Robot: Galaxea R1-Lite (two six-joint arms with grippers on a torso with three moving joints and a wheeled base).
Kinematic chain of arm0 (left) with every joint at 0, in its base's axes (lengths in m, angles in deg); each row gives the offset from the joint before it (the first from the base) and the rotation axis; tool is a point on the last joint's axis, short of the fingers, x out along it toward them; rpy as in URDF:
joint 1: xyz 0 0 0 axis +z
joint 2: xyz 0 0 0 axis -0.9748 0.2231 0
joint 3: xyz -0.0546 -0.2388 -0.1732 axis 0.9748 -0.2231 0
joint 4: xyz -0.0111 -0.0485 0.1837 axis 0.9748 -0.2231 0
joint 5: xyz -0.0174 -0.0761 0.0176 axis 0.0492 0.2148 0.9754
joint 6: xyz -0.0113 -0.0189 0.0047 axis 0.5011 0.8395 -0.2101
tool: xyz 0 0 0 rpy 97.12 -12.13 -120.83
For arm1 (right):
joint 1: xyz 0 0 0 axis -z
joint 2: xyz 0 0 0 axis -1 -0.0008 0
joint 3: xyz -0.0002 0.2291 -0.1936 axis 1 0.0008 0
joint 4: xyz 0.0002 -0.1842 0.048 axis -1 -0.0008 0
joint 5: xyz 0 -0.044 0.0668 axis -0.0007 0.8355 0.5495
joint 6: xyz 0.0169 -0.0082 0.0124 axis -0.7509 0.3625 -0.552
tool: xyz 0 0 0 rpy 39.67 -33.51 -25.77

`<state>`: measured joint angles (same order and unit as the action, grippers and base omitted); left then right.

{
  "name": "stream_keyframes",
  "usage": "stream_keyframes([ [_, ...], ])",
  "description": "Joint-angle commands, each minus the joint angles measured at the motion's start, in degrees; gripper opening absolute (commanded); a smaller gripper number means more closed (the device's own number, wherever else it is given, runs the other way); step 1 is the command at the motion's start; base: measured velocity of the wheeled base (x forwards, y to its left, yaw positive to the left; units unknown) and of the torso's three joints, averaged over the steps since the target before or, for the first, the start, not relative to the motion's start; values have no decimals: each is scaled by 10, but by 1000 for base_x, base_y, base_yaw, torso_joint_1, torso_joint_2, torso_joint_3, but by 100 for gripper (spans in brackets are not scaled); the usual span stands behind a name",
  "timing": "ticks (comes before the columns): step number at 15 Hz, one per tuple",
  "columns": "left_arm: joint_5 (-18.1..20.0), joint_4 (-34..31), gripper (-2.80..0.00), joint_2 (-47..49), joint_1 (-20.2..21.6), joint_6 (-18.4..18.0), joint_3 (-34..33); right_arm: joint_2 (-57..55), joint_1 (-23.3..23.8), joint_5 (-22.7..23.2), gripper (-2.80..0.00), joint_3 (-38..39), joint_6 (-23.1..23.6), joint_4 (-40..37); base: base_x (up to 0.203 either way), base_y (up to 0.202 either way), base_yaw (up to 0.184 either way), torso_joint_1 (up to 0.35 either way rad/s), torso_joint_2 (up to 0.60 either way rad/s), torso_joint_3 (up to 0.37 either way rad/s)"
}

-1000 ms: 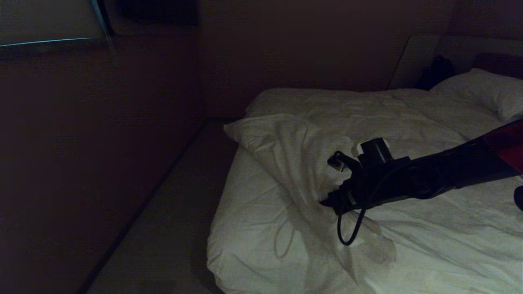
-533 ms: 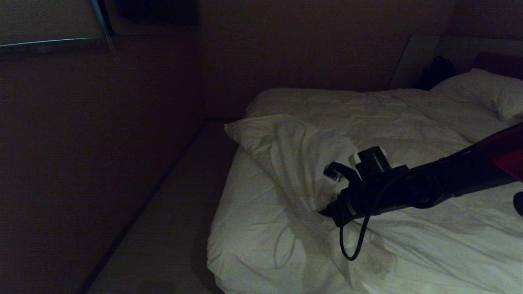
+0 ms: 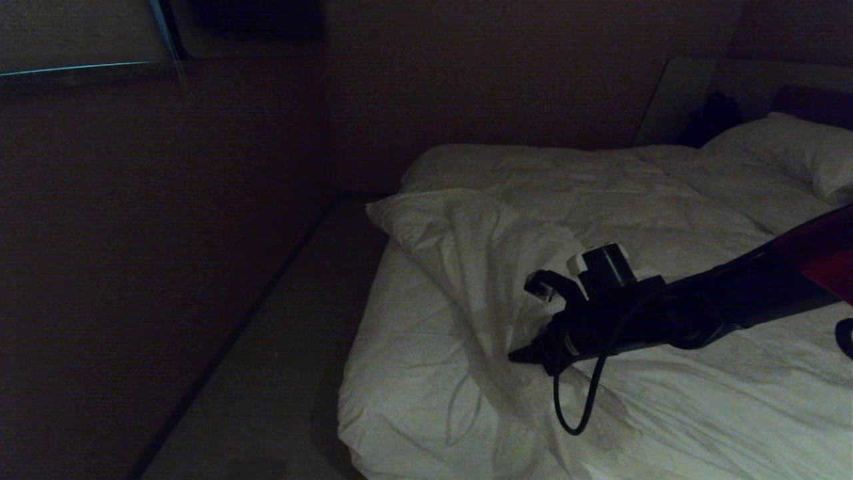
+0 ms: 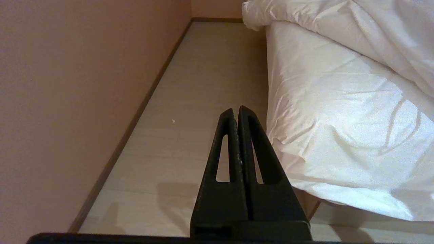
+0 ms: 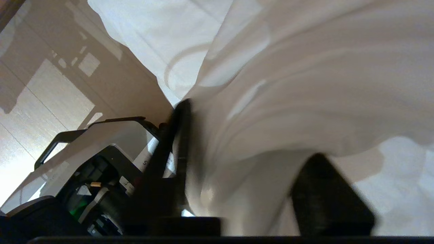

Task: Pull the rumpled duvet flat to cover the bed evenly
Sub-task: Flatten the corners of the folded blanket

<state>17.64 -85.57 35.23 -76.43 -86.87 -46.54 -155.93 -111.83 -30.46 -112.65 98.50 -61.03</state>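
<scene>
So the duvet (image 3: 600,200) is lying bunched across the bed (image 3: 400,373), with a creased corner flopped toward the far left edge and bare sheet showing near the left corner. The right gripper (image 5: 244,169) is low over that rumpled fold, its fingers (image 5: 176,135) apart with duvet cloth bulging between them. The left gripper (image 4: 237,115) hangs by the bed's left side above the floor (image 4: 190,101), fingers pressed together, holding nothing.

White duvet (image 3: 600,193), white bed (image 3: 413,347) sheet, black tool (image 5: 237,189).
</scene>
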Motion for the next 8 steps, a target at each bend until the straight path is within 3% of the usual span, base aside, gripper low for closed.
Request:
stream_keyframes([
  [1, 0, 0, -280, 0, 0, 0, 0, 25, 0, -1, 0, 5, 1, -2, 0, 0, 0, 0, 0, 0],
  [8, 0, 0, -280, 0, 0, 0, 0, 150, 1, -38, 0, 18, 9, -45, 0, 0, 0, 0, 0, 0],
])
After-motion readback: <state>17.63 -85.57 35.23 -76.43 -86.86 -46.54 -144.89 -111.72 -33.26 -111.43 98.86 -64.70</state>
